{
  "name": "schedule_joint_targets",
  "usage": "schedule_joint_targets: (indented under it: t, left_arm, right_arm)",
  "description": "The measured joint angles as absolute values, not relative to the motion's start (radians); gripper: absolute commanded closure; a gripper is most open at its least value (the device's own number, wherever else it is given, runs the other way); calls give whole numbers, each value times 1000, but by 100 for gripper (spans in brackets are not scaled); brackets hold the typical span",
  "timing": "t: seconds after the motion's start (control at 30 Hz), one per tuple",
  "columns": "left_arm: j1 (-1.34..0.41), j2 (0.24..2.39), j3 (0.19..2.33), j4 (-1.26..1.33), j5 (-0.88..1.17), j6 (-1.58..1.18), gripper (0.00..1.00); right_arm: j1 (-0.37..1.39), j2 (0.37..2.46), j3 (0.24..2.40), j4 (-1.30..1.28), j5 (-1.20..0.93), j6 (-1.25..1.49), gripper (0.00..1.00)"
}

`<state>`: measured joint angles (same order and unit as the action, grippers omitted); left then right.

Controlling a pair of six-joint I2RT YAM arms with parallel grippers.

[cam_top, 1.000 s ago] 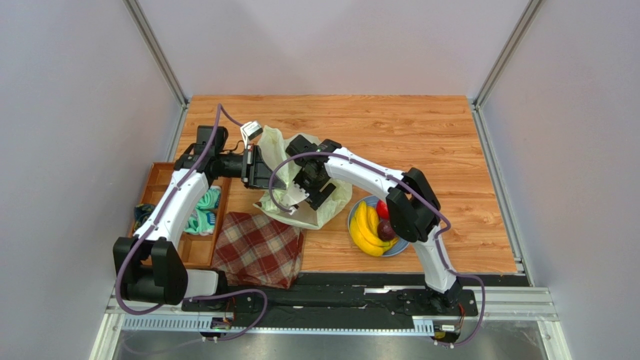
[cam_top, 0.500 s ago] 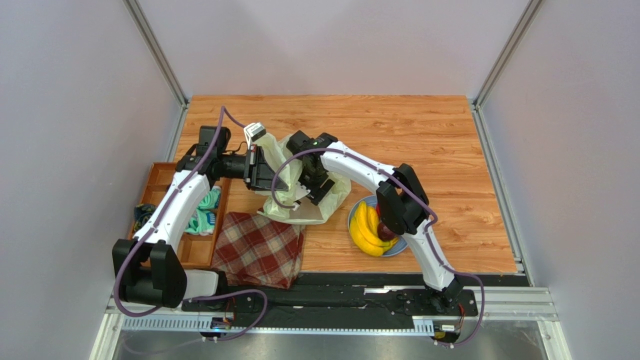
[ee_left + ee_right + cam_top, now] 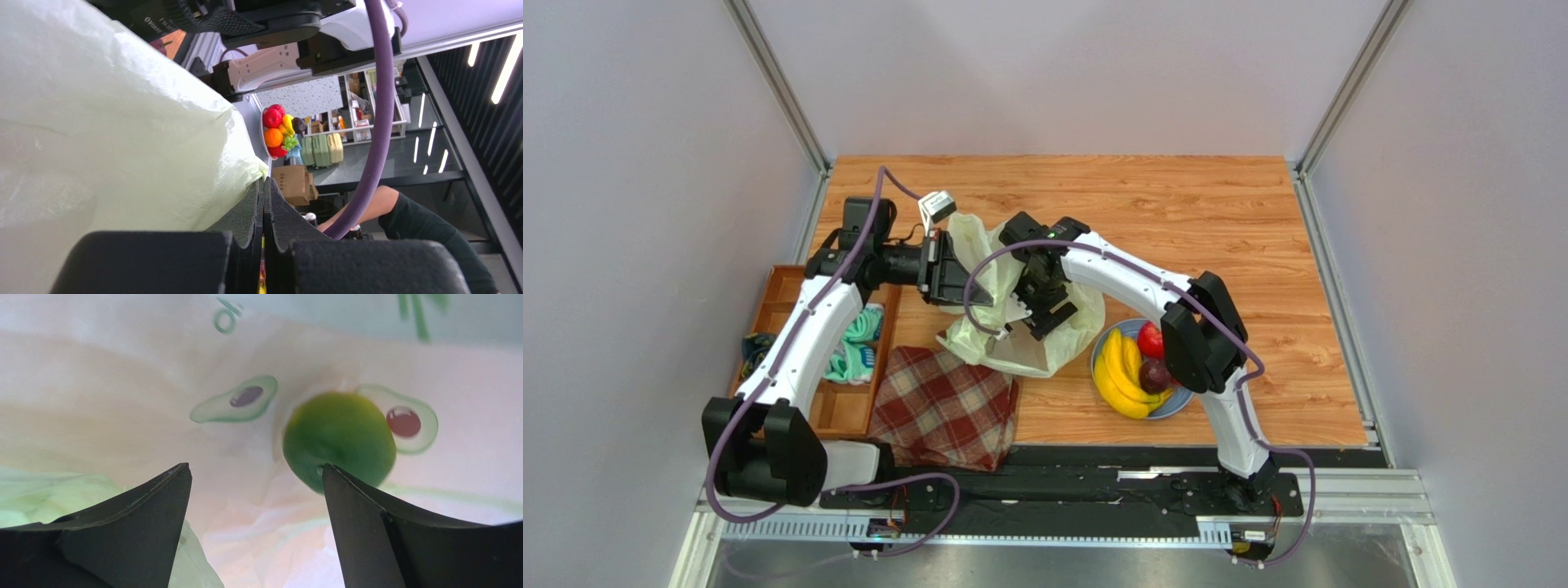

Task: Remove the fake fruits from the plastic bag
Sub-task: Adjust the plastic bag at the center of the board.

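The pale yellow-green plastic bag [image 3: 1014, 349] lies left of centre on the table. My left gripper [image 3: 949, 267] is shut on its upper edge [image 3: 184, 141], the pads [image 3: 248, 211] pressed together on the film. My right gripper [image 3: 1038, 300] reaches inside the bag and stands open [image 3: 255, 468]. A green round fruit [image 3: 339, 441] lies on the bag's inner wall just beyond the right fingertip [image 3: 344, 496], off to the right of the gap. A yellow banana bunch [image 3: 1118, 376], a red fruit [image 3: 1150, 339] and a dark purple one [image 3: 1155, 374] rest on the blue plate [image 3: 1181, 402].
A red plaid cloth [image 3: 944, 404] lies at the near edge beside the bag. A wooden tray [image 3: 799, 355] holding teal items [image 3: 854, 346] stands at the left. My right arm's elbow [image 3: 1198, 331] hangs over the plate.
The left gripper has shifted the bag's held edge slightly up and left. The right gripper has stayed inside the bag, moving a little. The right elbow has moved right, uncovering the red fruit.
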<state>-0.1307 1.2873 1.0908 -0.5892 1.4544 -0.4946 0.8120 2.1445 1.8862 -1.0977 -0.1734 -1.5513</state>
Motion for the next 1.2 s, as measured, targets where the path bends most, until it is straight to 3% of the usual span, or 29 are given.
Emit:
schedule_joint_targets:
  t: [0.4, 0.57, 0.93, 1.2]
  left_arm:
    - [-188, 1074, 1212, -570, 1457, -635, 100]
    - [-191, 998, 1221, -579, 1463, -658, 100]
    - [-187, 1032, 912, -622, 1446, -653, 100]
    - [-187, 1017, 855, -621, 1430, -653, 100]
  right_arm:
    - [872, 1954, 1924, -1109, -310, -1008, 20]
    - [926, 1852, 1801, -1048, -328, -878, 22]
    - [935, 1998, 1654, -834, -244, -765, 20]
    - [935, 2078, 1684, -753, -227, -688, 16]
